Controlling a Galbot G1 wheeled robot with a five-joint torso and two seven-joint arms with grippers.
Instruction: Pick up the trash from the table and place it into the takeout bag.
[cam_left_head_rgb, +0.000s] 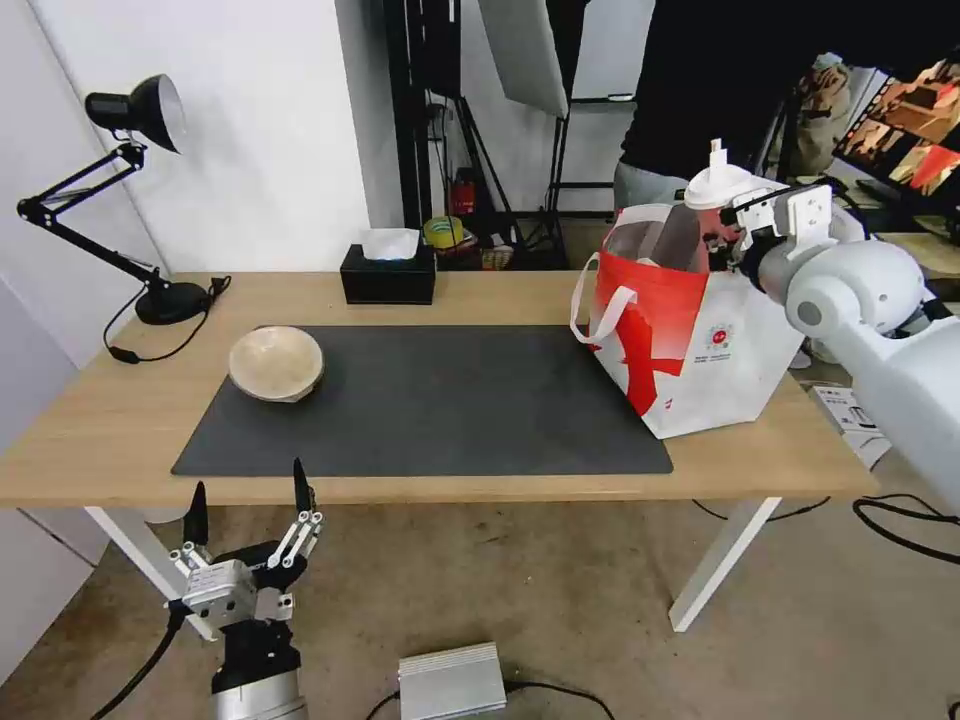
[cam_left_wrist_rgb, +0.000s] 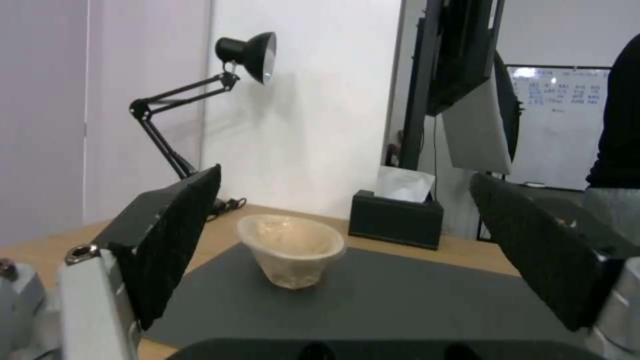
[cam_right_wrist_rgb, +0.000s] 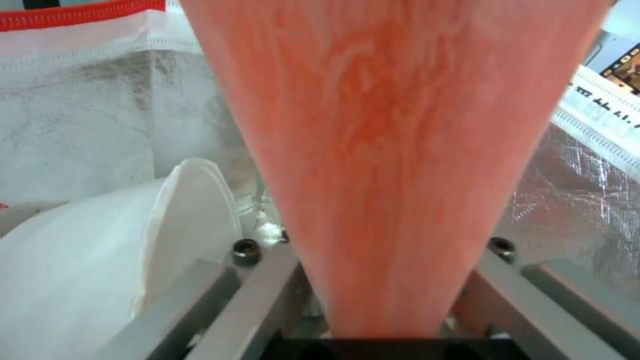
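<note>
My right gripper (cam_left_head_rgb: 728, 232) is shut on the red drink cup (cam_left_head_rgb: 716, 186), whose white lid shows just above the open top of the takeout bag (cam_left_head_rgb: 700, 350) at the table's right end. In the right wrist view the red cup (cam_right_wrist_rgb: 387, 150) hangs over the foil lining (cam_right_wrist_rgb: 573, 200), with a white bowl (cam_right_wrist_rgb: 100, 260) lying inside the bag. A beige bowl (cam_left_head_rgb: 276, 363) sits upright on the left part of the dark mat (cam_left_head_rgb: 450, 400). My left gripper (cam_left_head_rgb: 248, 495) stands open, low before the table's front edge, facing that bowl (cam_left_wrist_rgb: 291, 248).
A black tissue box (cam_left_head_rgb: 388, 275) stands at the back edge of the table (cam_left_head_rgb: 120, 420). A black desk lamp (cam_left_head_rgb: 150, 200) is at the back left. On the floor under the front edge lies a silver box (cam_left_head_rgb: 450, 680).
</note>
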